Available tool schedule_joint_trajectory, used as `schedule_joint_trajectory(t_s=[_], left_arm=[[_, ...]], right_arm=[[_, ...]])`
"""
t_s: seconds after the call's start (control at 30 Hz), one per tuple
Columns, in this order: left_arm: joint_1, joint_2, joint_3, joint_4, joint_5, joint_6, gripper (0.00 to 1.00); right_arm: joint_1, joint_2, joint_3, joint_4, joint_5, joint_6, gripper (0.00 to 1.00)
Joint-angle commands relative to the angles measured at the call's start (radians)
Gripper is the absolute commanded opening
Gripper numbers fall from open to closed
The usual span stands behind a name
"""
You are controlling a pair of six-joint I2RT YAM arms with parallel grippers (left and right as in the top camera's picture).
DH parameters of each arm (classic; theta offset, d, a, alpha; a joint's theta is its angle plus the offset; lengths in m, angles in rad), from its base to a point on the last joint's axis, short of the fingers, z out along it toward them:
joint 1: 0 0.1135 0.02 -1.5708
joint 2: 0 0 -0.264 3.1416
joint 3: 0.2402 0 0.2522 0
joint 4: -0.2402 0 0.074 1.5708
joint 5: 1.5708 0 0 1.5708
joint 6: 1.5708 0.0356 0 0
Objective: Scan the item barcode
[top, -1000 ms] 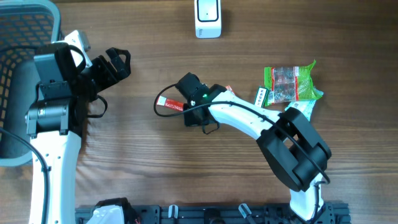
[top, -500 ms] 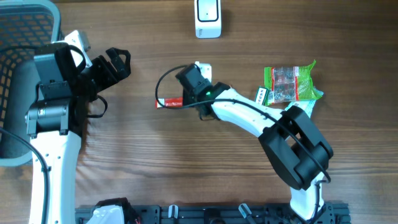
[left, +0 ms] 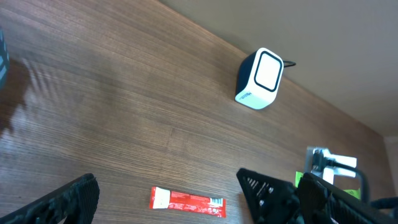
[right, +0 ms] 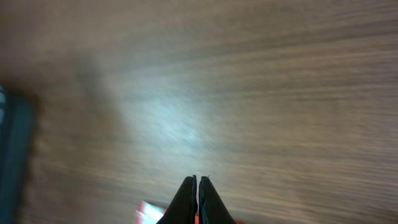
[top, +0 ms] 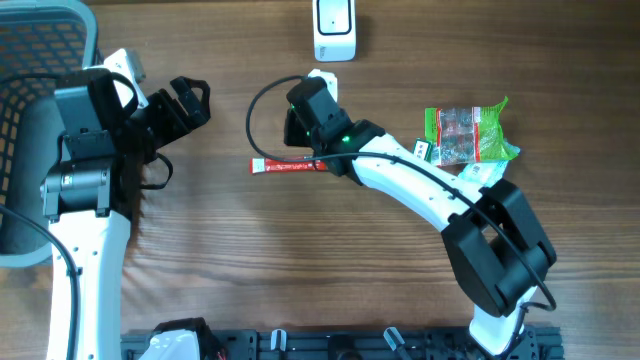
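The wooden surface (top: pixel 200 250) takes up most of what I can see, with a grey mesh basket (top: pixel 60 20) at its far left edge. The left arm (top: pixel 85 180) sits beside the basket, its tool (top: pixel 195 103) spread wide and carrying nothing. The right arm (top: pixel 420 190) reaches in to the middle. Its tool (right: pixel 198 179) is pressed fully shut, fingertips together over bare wood. A sliver of red shows low down by the fingers, but I would say nothing is pinched between them.

A green snack packet (top: pixel 465 135) lies near the right arm's elbow, and the white scanner (top: pixel 334 30) stands at the far edge, well apart from everything.

The red sachet (top: pixel 285 167) is the smallest thing here. It lies flat in the middle, one end just beside or under the right wrist. It looks thin, very light and floppy, with a slick printed skin, so I expect it to slide rather than lift if nudged. It should droop when held by one end.

What looks like the barcode sits near the end closer to the right arm. I would pinch the opposite, white-tipped end across its narrow width, leaving that patch uncovered for the scanner. Getting a finger under something this flat looks like the hard part.
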Motion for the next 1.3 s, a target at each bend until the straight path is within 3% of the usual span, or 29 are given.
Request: schedule_joint_trajectory(t_s=[0.0,0.23,0.4,0.67,0.97,1.27], left_arm=[[0.005,0.004,0.0,0.003,0.015,0.02,1.0],[0.005,0.004,0.0,0.003,0.015,0.02,1.0],[0.005,0.004,0.0,0.003,0.015,0.02,1.0],[0.005,0.004,0.0,0.003,0.015,0.02,1.0],[0.005,0.004,0.0,0.003,0.015,0.02,1.0],[0.005,0.004,0.0,0.003,0.015,0.02,1.0]], right_arm=[[0.029,0.056,0.009,0.083,-0.092,0.077,0.05],[0.1,0.125,0.01,0.178,-0.009,-0.091,0.05],[0.124,0.2,0.01,0.241,0.017,-0.08,0.05],[0.134,0.23,0.01,0.209,-0.038,-0.071,0.05],[0.133,0.224,0.012,-0.022,-0.2,-0.062,0.05],[0.067,0.139,0.185,-0.493,-0.209,-0.201,0.04]])
